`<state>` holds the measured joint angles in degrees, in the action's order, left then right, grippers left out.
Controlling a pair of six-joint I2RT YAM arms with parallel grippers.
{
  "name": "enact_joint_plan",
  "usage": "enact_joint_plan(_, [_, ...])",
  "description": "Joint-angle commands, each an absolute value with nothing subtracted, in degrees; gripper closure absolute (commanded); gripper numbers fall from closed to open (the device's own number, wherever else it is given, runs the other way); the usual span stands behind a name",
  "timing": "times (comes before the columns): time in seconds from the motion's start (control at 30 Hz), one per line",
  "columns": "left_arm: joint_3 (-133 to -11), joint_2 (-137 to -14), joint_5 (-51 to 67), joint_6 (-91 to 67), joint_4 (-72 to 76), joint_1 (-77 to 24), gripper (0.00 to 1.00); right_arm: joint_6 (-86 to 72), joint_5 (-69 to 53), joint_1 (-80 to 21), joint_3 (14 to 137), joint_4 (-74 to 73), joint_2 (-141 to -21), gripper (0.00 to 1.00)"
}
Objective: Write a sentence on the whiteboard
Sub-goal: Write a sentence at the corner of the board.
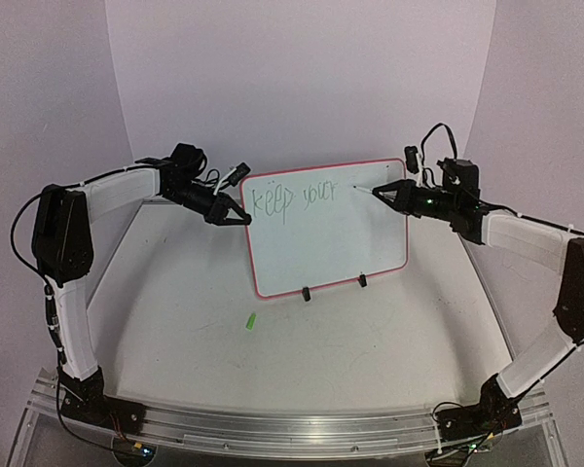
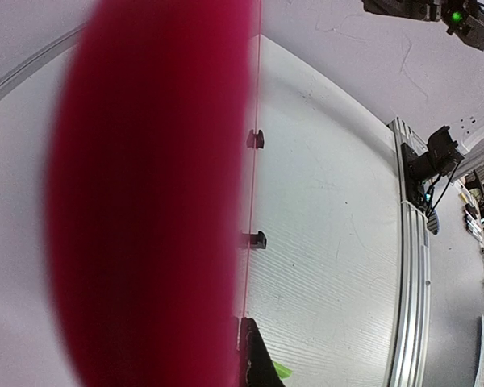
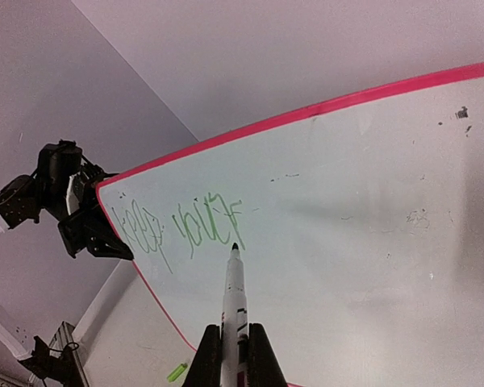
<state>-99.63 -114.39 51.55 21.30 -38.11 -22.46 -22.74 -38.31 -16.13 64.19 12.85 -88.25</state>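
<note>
Got the board (image 1: 331, 238) standing near the middle of the table (image 1: 165, 292), tilted back on its two clip feet (image 1: 306, 293), with "keep your" in green across the top left. Looks like mid-sentence, next word due just right of that.

Clamped on the board's left edge with the left gripper (image 1: 241, 219), pinching the rim as a brace. Closed around a marker (image 3: 233, 294) with the right gripper (image 3: 230, 359), tip sitting right by the end of "your".

For doing this bit well: leave a clear gap before starting the next word. Press lightly so as not to shove the board back off its feet. Brace firmly on the left against each stroke, and run the letters level with the first two words instead of drifting down. Plenty of blank board to the right, so no need to cram.

Hard to make out: can't tell touching from hovering for the marker tip. Left wrist view mostly swallowed by a red blur of rim, so no look at the finger contact there. Right part of the board cut off in the right wrist view. Small green thing (image 1: 249, 320) lying on the table on the near side of the board, probably the cap, too tiny to be sure.
</note>
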Motion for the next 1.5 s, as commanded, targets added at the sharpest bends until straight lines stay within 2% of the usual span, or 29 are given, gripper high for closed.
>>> enact_joint_plan(0.0, [-99.9, -112.5, 48.3, 24.4, -39.2, -23.2, 1.0, -22.3, -39.3, -15.7, 69.0, 15.9, -91.1, 1.0])
enact_joint_plan(0.67, [-99.7, -112.4, 48.0, 24.5, -39.2, -23.3, 1.0, -23.5, -35.9, -15.7, 76.1, 17.3, -98.7, 1.0])
enact_joint_plan(1.47, [-99.8, -112.5, 48.1, 24.6, -39.2, -23.3, 1.0, -25.0, -35.9, -15.7, 66.1, 19.5, -96.0, 1.0])
